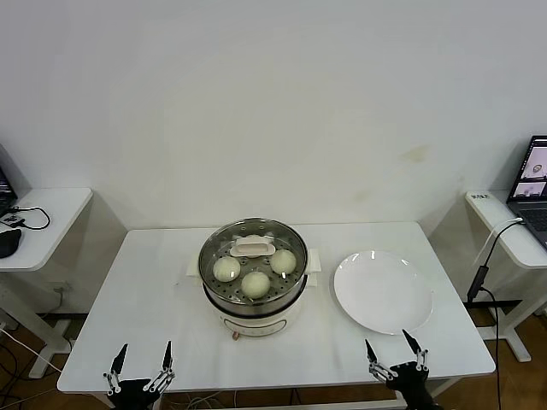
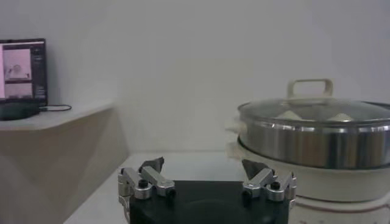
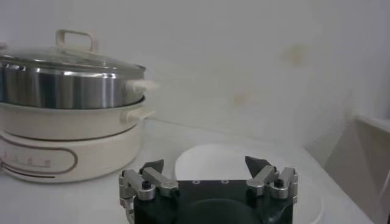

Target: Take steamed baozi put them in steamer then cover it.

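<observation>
Three steamed baozi [image 1: 255,283] show through the cover [image 1: 253,254] in the head view, smooth cream-white domes on the perforated tray of the steamer [image 1: 253,301]; a fourth may sit under the beige handle, but that cannot be told. The steamer stands at the middle of the white table [image 1: 154,325], with a flat, glossy white plate [image 1: 383,292] bare just beside it on the robot's right. Both arms are parked at the near edge: the left gripper [image 1: 143,354] near the left corner and the right gripper [image 1: 394,348] below the plate, each with its fingers spread wide and holding nothing. Judging by this, the buns are in and the lid is on, so the task looks finished or nearly so.

From the left wrist view, the left gripper [image 2: 204,166] hangs empty with its dark fingertips well apart. Beyond it the steamer [image 2: 317,146] rises as a band of shiny steel on a cream base, and the cover [image 2: 314,108] sits level on the rim, clear glass in a metal ring with an oblong loop handle. Pale bun tops show under the glass.

From the right wrist view, the right gripper [image 3: 205,164] is likewise spread and empty. The plate [image 3: 213,161] lies behind it, round and smooth. The steamer [image 3: 67,115] stands near, its cover [image 3: 67,58] seated flat.
</observation>
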You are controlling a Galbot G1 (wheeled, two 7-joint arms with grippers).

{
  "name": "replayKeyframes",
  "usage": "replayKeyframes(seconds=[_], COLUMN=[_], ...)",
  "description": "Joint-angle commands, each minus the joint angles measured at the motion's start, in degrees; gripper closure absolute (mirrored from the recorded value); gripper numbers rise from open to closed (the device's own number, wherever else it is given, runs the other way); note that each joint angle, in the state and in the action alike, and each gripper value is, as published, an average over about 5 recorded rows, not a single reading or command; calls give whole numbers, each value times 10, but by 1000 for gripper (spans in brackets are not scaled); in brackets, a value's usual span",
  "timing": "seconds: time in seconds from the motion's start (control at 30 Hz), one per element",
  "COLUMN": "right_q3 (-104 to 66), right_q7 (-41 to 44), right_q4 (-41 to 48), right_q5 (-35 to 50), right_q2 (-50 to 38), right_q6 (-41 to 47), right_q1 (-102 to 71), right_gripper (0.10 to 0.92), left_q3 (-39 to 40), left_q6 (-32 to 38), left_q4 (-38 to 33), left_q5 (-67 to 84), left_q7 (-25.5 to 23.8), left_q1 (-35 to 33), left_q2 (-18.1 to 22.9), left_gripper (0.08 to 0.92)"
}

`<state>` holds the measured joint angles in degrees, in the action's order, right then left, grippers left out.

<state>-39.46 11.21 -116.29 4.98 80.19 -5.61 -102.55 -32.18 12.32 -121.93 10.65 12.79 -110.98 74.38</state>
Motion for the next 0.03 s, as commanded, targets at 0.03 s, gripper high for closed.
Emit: replayKeyframes(seconds=[0.03], right_q3=[9], right_q7=[-7], right_q4=[-16], right_q5=[16], right_q2=[-6], right_q6=[41], right_q1=[-9], right_gripper=[202], left_q3=[-5], left_q6=[7], left_q4=[3], left_q5=[9], left_q7=[-3], left_q1=[-12], left_q2=[1], left_gripper=[177])
